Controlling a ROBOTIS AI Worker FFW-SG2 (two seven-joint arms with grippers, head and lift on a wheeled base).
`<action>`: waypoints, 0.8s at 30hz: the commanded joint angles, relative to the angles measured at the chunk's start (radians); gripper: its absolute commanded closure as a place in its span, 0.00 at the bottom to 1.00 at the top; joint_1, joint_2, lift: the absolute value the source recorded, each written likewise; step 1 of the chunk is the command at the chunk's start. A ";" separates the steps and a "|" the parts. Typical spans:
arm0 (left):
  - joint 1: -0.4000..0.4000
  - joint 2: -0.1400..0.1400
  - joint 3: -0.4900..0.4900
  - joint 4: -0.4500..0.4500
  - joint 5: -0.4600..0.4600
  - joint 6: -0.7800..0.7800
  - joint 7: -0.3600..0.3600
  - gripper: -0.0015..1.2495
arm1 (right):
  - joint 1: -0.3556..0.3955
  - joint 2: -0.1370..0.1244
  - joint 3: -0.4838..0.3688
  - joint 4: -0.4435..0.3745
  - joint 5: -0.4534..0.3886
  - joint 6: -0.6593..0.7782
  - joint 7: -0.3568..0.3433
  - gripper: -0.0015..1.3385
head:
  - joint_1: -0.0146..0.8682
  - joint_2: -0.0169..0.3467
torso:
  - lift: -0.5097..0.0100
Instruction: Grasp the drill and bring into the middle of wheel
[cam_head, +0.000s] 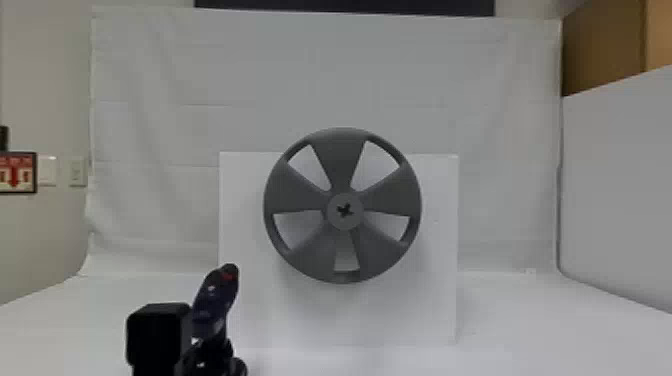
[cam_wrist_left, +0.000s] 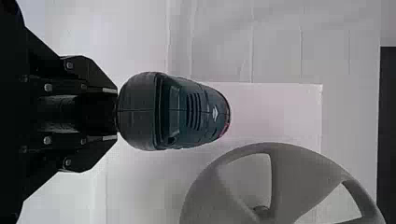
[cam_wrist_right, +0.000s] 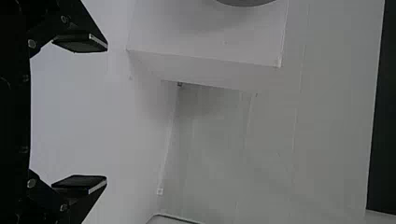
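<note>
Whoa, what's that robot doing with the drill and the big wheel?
The robot's left gripper is holding the drill. The drill is supposed to go to the middle of the gray wheel, but it isn't there yet. From the robot's head, it looks lower and off to the left of the wheel's middle. The right gripper is open, with nothing in it.

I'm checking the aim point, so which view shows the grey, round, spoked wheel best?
The head view: it shows the wheel whole and nearly face-on, its central hub in plain sight. The left wrist view shows part of it, cut off by the picture's edge; the right wrist view, a sliver of rim.
</note>
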 joint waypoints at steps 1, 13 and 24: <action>0.003 -0.001 0.000 0.009 -0.008 0.000 0.000 0.97 | 0.000 0.000 -0.001 0.000 0.000 0.000 0.000 0.21 | 0.02 0.05 | 0.20; 0.004 -0.001 0.000 0.025 -0.014 0.000 0.000 0.97 | -0.002 0.002 0.001 0.000 0.000 0.000 0.000 0.21 | 0.02 0.05 | 0.20; 0.006 -0.001 -0.001 0.038 -0.028 -0.002 0.000 0.97 | 0.000 0.005 0.001 0.000 0.002 0.000 0.000 0.21 | 0.02 0.05 | 0.20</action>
